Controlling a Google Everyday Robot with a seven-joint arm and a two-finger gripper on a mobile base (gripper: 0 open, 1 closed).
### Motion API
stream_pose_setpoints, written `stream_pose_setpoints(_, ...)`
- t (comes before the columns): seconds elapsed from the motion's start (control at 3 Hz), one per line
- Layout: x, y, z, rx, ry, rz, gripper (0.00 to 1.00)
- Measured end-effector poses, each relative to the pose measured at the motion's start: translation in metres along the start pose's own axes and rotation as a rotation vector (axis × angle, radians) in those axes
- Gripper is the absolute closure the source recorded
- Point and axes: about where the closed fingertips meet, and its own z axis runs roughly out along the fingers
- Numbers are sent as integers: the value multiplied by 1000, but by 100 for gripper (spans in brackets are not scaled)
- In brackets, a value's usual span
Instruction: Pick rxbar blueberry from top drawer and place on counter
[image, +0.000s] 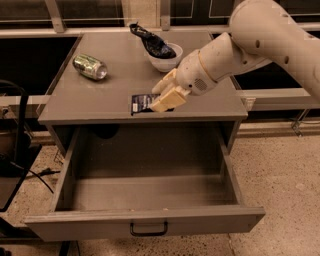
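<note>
The rxbar blueberry (141, 103) is a dark flat bar with white lettering. My gripper (161, 100) is shut on its right end and holds it just over the front part of the grey counter (90, 100); whether it touches the surface I cannot tell. The top drawer (145, 220) stands pulled wide open below, its inside bare, with a black pull handle (148, 230) on the front panel. My white arm (250, 45) reaches in from the upper right.
A green can (90, 67) lies on its side at the counter's back left. A white bowl (165, 56) with a dark crumpled bag in it stands at the back middle, just behind my gripper. Dark cables and a black frame (15, 150) stand at the left.
</note>
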Motion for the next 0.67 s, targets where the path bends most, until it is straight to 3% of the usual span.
stream_pose_setpoints(0.33, -1, -35, 17, 7, -27, 7, 100)
stream_pose_setpoints(0.67, 1, -53, 32, 7, -46, 16, 100)
